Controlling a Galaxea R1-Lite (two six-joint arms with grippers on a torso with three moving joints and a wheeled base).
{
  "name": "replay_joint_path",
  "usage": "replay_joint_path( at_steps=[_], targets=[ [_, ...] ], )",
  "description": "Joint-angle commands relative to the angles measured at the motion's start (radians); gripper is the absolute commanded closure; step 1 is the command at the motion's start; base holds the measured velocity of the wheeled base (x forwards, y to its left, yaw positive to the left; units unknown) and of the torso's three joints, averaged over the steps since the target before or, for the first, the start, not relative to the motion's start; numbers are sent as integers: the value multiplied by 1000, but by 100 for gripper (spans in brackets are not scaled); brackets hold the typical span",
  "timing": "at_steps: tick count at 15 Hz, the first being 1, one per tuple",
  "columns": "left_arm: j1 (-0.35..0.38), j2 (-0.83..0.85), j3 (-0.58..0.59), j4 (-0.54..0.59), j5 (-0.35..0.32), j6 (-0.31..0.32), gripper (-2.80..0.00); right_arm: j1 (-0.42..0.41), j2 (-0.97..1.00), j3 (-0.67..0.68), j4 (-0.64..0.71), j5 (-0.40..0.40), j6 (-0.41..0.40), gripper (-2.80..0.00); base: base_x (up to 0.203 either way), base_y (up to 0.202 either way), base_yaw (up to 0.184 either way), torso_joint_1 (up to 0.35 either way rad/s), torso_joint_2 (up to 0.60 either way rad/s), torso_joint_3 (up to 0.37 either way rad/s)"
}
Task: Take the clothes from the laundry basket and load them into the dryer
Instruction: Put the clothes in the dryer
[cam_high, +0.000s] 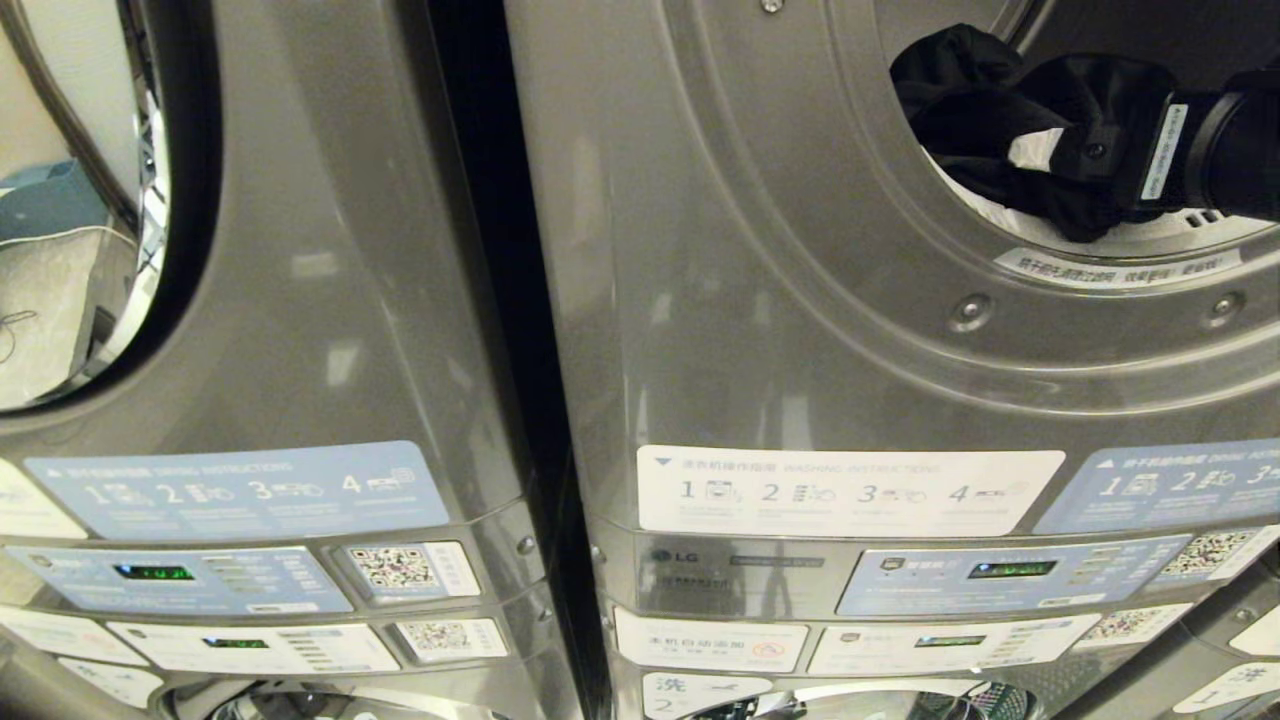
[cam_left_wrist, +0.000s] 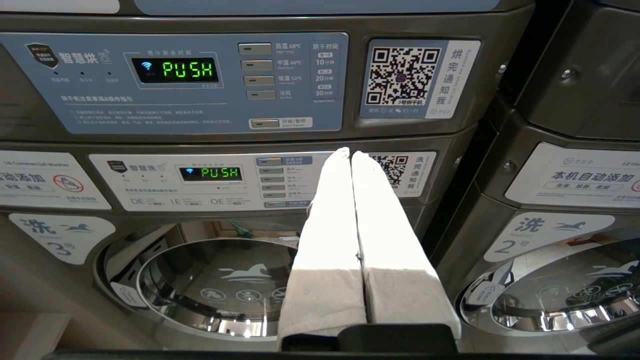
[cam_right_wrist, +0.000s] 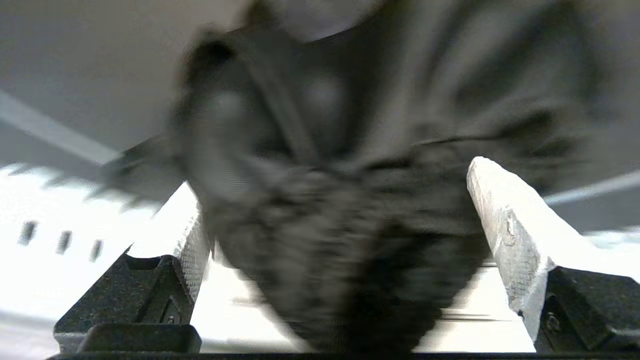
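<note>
Head view, left to right: neighbouring grey stacked unit with its round door window (cam_high: 90, 200) at far left, blue instruction sticker (cam_high: 240, 490) and control panels below. Dark gap, then the LG dryer (cam_high: 760, 300), white washing-instructions sticker (cam_high: 850, 490) on its lower front, lit display (cam_high: 1012, 570) under that.

Dryer's round opening is at upper right. Black garment (cam_high: 1010, 120) sits in the mouth of the opening, bunched, all of it inside the drum, none over the lower lip. No clean long axis; the bundle runs roughly across the opening, from its left edge toward the right arm. A white patch shows in the folds.

Right arm (cam_high: 1230, 150) comes in from the right edge, level, pointing left into the opening. Its front end is buried in the fabric.

Right wrist view: right claw (cam_right_wrist: 340, 240) fingers (cam_right_wrist: 510, 235) stand wide apart. Black cloth fills the gap between them and hangs down across the camera, heavily blurred. Cannot tell whether the cloth is only draped over the claw or snagged on it; fingers are not pinched on it. Pale drum wall with small slots behind.

Left wrist view: left claw (cam_left_wrist: 350, 155) is parked low, white fingers pressed together, pointing at the left unit's control panels. Both green displays (cam_left_wrist: 175, 70) read PUSH. QR sticker (cam_left_wrist: 405, 75) to the side, washer door glass (cam_left_wrist: 220, 285) below.
</note>
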Motion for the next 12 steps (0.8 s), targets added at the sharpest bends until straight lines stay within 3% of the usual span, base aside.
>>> replay_joint_path(
  at_steps=[1, 5, 10, 11, 12],
  targets=[
    [0, 0, 2, 0, 0, 0, 0, -6, 29, -4, 6, 71, 22, -280, 0, 0, 0, 0, 0, 0],
    [0, 0, 1, 0, 0, 0, 0, -114, 187, -122, 8, 59, 23, -280, 0, 0, 0, 0, 0, 0],
    [0, 0, 2, 0, 0, 0, 0, -166, 406, -462, 62, 64, 23, -280, 0, 0, 0, 0, 0, 0],
    [0, 0, 1, 0, 0, 0, 0, -168, 437, -529, 70, 83, 27, -280, 0, 0, 0, 0, 0, 0],
    [0, 0, 2, 0, 0, 0, 0, -170, 442, -554, 75, 157, 34, -280, 0, 0, 0, 0, 0, 0]
  ],
)
